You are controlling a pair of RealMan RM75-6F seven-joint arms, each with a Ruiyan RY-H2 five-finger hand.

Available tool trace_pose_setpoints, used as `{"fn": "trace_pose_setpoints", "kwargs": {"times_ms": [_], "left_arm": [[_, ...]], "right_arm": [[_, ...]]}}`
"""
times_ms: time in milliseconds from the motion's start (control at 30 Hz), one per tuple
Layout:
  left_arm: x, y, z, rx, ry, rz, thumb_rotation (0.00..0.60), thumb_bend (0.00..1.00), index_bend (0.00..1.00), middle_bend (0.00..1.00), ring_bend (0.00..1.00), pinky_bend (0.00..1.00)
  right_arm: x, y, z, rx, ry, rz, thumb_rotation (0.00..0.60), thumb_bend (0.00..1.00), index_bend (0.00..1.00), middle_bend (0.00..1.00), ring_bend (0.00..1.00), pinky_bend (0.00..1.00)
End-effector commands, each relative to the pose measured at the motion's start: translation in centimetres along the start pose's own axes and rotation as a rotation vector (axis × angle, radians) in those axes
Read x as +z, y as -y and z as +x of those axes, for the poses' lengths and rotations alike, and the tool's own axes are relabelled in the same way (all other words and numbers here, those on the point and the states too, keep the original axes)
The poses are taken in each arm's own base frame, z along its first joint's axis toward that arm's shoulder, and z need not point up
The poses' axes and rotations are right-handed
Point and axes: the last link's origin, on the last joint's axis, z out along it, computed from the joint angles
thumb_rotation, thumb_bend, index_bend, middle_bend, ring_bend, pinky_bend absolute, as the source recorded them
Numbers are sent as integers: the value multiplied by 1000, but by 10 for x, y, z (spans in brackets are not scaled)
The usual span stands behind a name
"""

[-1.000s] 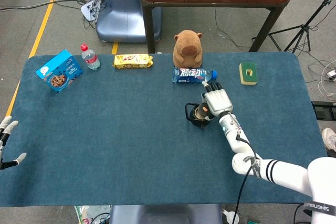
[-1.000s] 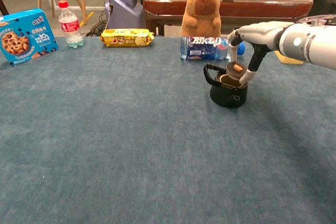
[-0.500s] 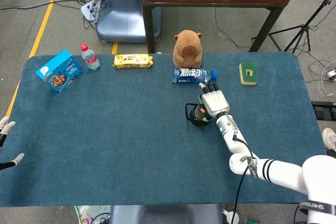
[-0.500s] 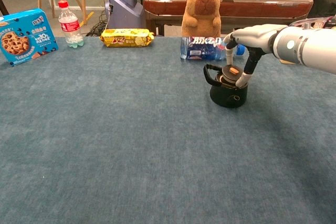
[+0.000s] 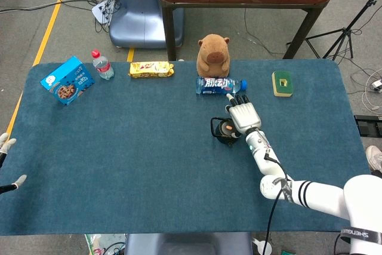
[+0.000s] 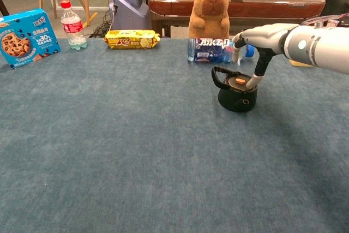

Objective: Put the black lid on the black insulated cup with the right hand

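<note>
The black insulated cup (image 6: 237, 97) stands right of the table's middle, its handle pointing left. The black lid (image 6: 235, 81) with an orange spot lies flat on the cup's mouth. My right hand (image 6: 260, 47) hovers over the cup's right side; its thumb reaches down and touches the lid's right rim, while the other fingers stay spread above and behind the cup. From the head view the right hand (image 5: 243, 114) covers part of the cup (image 5: 222, 136). My left hand (image 5: 6, 143) shows at the table's left edge, fingers apart, holding nothing.
A blue-labelled bottle (image 6: 210, 50) lies just behind the cup, with a capybara plush (image 6: 210, 9) behind it. A green sponge (image 5: 282, 83) sits at the back right. A yellow snack pack (image 5: 151, 70), a small water bottle (image 5: 102, 65) and a cookie box (image 5: 67, 80) line the back left.
The lid, tilted above the cup a second ago, has dropped flat onto the cup's mouth. My right hand hardly moved. The left hand hardly moved.
</note>
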Motion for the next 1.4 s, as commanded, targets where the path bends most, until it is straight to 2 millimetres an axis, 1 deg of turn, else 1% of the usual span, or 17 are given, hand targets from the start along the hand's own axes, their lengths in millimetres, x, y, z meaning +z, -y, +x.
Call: {"fn": "trace_pose_setpoints", "kwargs": {"times_ms": [33, 100, 200, 300, 500, 633, 800, 933, 1033, 1133, 1267, 1400], "left_arm": [[0, 0, 0, 0, -2, -1, 600, 219, 97, 0, 0, 0], [0, -1, 0, 5, 0, -5, 600, 219, 97, 0, 0, 0], [2, -5, 1, 16, 0, -17, 600, 219, 97, 0, 0, 0], [4, -10, 3, 31, 0, -31, 600, 219, 97, 0, 0, 0], [11, -26, 7, 59, 9, -67, 600, 219, 98, 0, 0, 0], [17, -36, 8, 77, 32, -86, 600, 219, 100, 0, 0, 0], [24, -51, 12, 118, 66, -107, 600, 218, 109, 0, 0, 0], [27, -64, 14, 130, 81, -128, 600, 219, 111, 0, 0, 0], [29, -72, 15, 126, 86, -139, 600, 219, 111, 0, 0, 0], [30, -79, 17, 127, 85, -147, 600, 219, 111, 0, 0, 0], [31, -87, 21, 132, 77, -158, 600, 219, 111, 0, 0, 0], [29, -92, 21, 142, 78, -163, 600, 219, 111, 0, 0, 0]], "right_arm": [[-3, -3, 3, 9, -11, -4, 600, 57, 309, 49, 0, 0], [-7, -8, 7, 18, -28, -11, 600, 56, 309, 48, 0, 0], [-18, -19, 13, 34, -51, -22, 600, 57, 309, 48, 0, 0], [-37, -35, 21, 54, -86, -37, 600, 58, 309, 48, 0, 0], [-87, -74, 29, 75, -127, -80, 600, 58, 309, 48, 0, 0], [-128, -99, 29, 91, -150, -102, 600, 61, 309, 48, 0, 0], [-177, -128, 23, 88, -194, -139, 600, 63, 308, 48, 0, 0], [-207, -146, 16, 91, -211, -175, 600, 63, 307, 49, 0, 0], [-224, -158, 11, 111, -221, -199, 600, 63, 305, 48, 0, 0], [-236, -168, 5, 119, -221, -215, 600, 62, 304, 48, 0, 0], [-244, -177, -2, 126, -218, -234, 600, 62, 304, 48, 0, 0], [-247, -183, -6, 136, -214, -241, 600, 62, 304, 48, 0, 0]]}}
